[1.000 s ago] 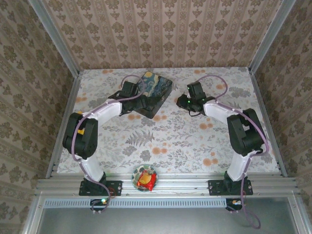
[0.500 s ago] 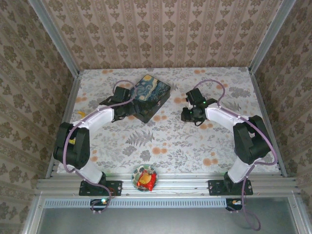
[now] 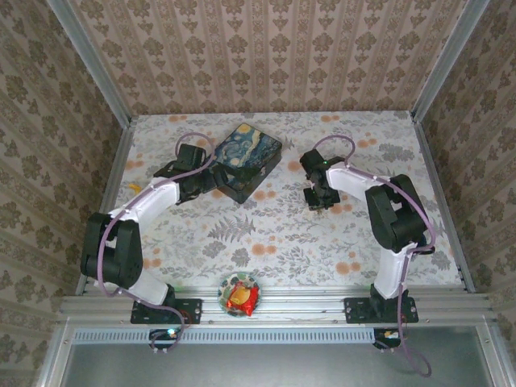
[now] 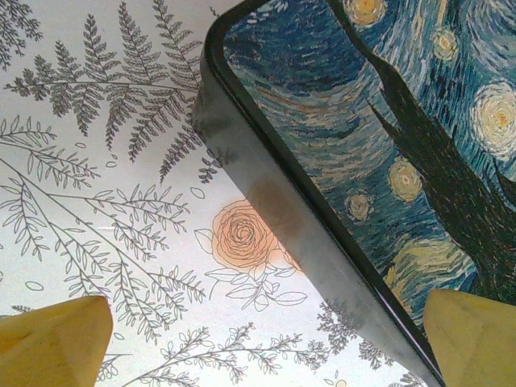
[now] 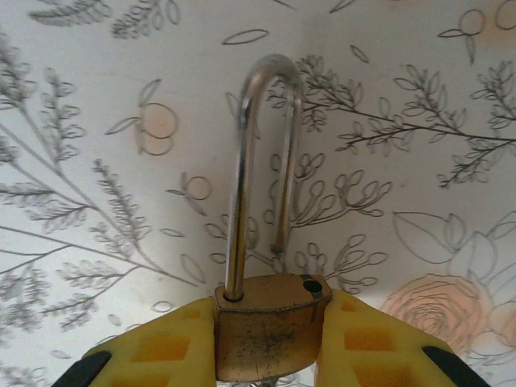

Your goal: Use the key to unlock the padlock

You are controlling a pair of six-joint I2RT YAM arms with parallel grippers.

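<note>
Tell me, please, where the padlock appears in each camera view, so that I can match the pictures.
Right wrist: bottom centre; the padlock sits between the yellow right fingers, shackle pointing up.
Top external: at the tip of the right arm, right of the painted tin; too small to make out.
Left wrist: this camera faces the tin's corner.
Shared landmark: the floral tablecloth.

A: Is the light looking even from above?
B: Yes, soft light is falling brightly on the surface [image 3: 266,234]. The near wall of the tin [image 4: 387,137] is blurring, and the padlock [image 5: 270,326] shackle is glinting.
</note>
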